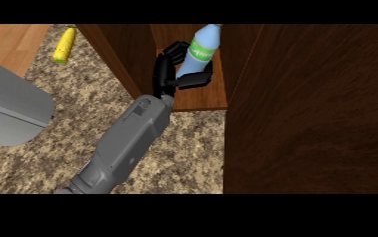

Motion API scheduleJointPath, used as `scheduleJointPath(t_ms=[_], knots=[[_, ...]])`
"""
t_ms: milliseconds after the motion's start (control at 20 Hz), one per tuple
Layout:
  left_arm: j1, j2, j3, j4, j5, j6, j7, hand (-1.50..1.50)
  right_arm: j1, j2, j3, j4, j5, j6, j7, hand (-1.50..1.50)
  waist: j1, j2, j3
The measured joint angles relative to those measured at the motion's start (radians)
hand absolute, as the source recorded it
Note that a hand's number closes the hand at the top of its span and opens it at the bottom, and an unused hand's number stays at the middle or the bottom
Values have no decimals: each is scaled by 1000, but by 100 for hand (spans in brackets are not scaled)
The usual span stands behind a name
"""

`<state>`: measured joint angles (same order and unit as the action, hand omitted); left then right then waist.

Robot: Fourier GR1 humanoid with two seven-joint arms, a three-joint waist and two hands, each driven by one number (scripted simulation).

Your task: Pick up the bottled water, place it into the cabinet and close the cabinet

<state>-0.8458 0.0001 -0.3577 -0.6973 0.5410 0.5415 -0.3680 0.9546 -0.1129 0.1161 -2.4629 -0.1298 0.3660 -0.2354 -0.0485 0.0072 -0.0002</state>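
Speckled stone counter (52,166) carried an open wooden cabinet (203,99), its door (295,111) standing at the right. The left hand (177,71) was curled round the bottled water (202,47), held tilted inside the cabinet. The bottle was judged light, thin-walled plastic that was slick at the label, so a mid-body grasp suited it best.

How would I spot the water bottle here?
Find the open wooden cabinet at the top of the speckled counter. Inside it, the robot's left hand curls round the bottled water: clear blue with a green label, unlike the yellow corn outside.
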Motion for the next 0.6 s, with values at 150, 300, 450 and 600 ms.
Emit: scheduleJointPath(t_ms=[150,300,450,600], knots=[[-57,0,11,97,10,-2,-15,150,-13,-1,-14,2,-5,6,0,-150,-6,4,0],[-111,1,-6,197,-32,29,-21,150,-22,-1,-24,8,-11,14,-3,-150,-11,7,0],[-153,5,2,294,-52,47,-24,150,-27,-2,-35,15,-17,26,-8,-150,-15,10,0],[-186,15,36,371,-50,67,-35,150,-19,-1,-35,17,-22,40,-17,-150,-22,13,0]])
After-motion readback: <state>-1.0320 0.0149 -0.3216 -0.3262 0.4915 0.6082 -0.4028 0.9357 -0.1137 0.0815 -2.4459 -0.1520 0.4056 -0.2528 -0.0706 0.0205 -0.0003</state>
